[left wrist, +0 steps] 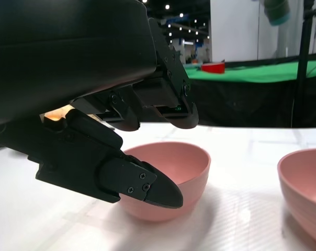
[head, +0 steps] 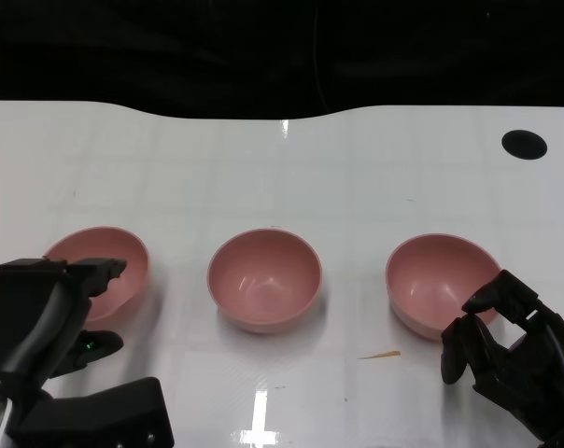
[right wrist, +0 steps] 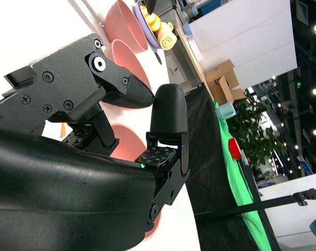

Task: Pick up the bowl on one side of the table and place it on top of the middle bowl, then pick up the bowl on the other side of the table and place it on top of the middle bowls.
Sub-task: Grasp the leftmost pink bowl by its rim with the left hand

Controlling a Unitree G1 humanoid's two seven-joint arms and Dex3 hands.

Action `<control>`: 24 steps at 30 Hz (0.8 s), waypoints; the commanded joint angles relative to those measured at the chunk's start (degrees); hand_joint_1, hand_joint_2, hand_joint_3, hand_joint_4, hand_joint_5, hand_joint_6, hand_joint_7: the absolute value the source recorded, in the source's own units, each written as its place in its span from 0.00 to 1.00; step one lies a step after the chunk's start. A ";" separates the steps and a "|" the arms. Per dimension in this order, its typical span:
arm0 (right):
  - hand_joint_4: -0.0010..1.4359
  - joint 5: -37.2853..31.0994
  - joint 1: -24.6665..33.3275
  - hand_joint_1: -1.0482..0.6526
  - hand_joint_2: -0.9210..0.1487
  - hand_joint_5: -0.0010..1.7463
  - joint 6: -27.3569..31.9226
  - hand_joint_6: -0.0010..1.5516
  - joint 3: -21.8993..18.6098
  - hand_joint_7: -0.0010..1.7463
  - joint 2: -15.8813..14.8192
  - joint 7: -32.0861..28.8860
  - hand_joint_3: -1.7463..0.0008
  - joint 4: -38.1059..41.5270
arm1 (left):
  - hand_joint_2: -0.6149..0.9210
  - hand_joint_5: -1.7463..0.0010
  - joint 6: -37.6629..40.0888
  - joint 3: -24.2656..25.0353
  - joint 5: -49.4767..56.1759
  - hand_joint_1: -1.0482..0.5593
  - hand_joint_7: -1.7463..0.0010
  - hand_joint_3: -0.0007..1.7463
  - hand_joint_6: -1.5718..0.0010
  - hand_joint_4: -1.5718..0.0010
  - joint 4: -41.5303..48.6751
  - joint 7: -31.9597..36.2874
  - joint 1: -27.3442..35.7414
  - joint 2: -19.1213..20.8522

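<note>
Bowls: three, all pink, set in one row on the table (head: 263, 168). These are the left bowl (head: 100, 263), the middle bowl (head: 263, 278) and the right bowl (head: 441, 278).

Robot hands: two, both black. These are the left robot hand (head: 49, 317) and the right robot hand (head: 520, 359).

Tables: one, white.

Dark round spots on the table: one (head: 524, 144), at the far right.

Small orange scraps: one (head: 380, 355), near the right bowl.

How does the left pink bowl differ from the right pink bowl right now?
The left pink bowl sits partly under the left hand, whose fingers spread above its rim; the right pink bowl has the right hand at its near edge, fingers curled. Neither is lifted. Both look alike in colour and shape.
</note>
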 commanded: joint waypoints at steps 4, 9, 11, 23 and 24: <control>0.67 -0.17 -0.39 0.57 0.33 1.00 -1.67 0.44 -0.13 0.96 -0.26 0.47 0.39 0.92 | 0.96 1.00 1.10 -3.92 -0.64 0.24 1.00 0.01 0.60 0.61 8.78 -2.82 -6.39 2.35; 0.66 -0.21 -0.46 0.57 0.31 1.00 -1.56 0.43 -0.07 0.96 0.00 0.35 0.41 0.83 | 0.97 1.00 -0.49 -6.66 -2.03 0.24 1.00 0.01 0.60 0.62 17.68 -0.67 -11.22 2.50; 0.67 -0.37 -0.54 0.57 0.31 1.00 -1.73 0.44 -0.05 0.96 0.09 0.21 0.41 0.95 | 0.98 1.00 -1.66 -7.64 -2.80 0.24 1.00 0.01 0.60 0.62 21.07 0.61 -12.95 2.66; 0.66 -0.45 -0.62 0.57 0.30 1.00 -1.95 0.44 0.07 0.96 0.25 0.42 0.41 1.09 | 1.00 1.00 -5.07 -13.49 -6.06 0.26 1.00 0.03 0.60 0.63 40.88 3.92 -23.89 1.64; 0.66 -0.49 -0.66 0.57 0.30 1.00 -1.88 0.44 0.07 0.96 0.22 0.35 0.41 1.11 | 1.00 1.00 -5.37 -13.86 -6.42 0.27 1.00 0.03 0.60 0.63 42.07 4.23 -24.50 1.57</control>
